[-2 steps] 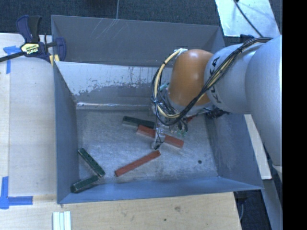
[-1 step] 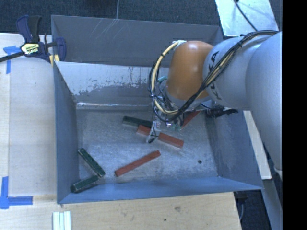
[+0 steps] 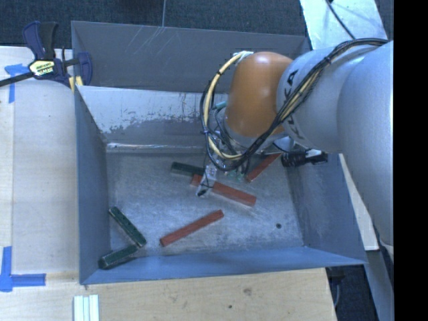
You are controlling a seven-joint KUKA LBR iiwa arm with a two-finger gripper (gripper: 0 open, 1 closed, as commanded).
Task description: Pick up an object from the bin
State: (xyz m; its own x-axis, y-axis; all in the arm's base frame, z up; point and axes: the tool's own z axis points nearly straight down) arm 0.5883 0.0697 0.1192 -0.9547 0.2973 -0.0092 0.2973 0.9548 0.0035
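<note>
The arm (image 3: 348, 99) comes in from the right, its orange cover (image 3: 257, 92) and a loop of cables (image 3: 217, 92) hanging over the middle of the grey bin (image 3: 90, 179); the gripper (image 3: 204, 187) sits low near the bin's floor, its tip at the left end of a red-brown bar (image 3: 234, 195) that lies slanted in the middle of the floor; whether the tool is parted or pressed together I cannot tell from where I stand, nor whether it touches that bar or sits just above it; just left of the tip, a short dark green bar (image 3: 182, 169) lies toward the back of the floor; a second red-brown bar (image 3: 262, 166) pokes out from under the orange cover on the right; a longer red-brown bar (image 3: 192, 228) lies toward the front, apart from the gripper; in the front left corner a slanted green bar (image 3: 127, 226) lies near a last green bar (image 3: 119, 257) that rests along the front wall, their ends close together.
</note>
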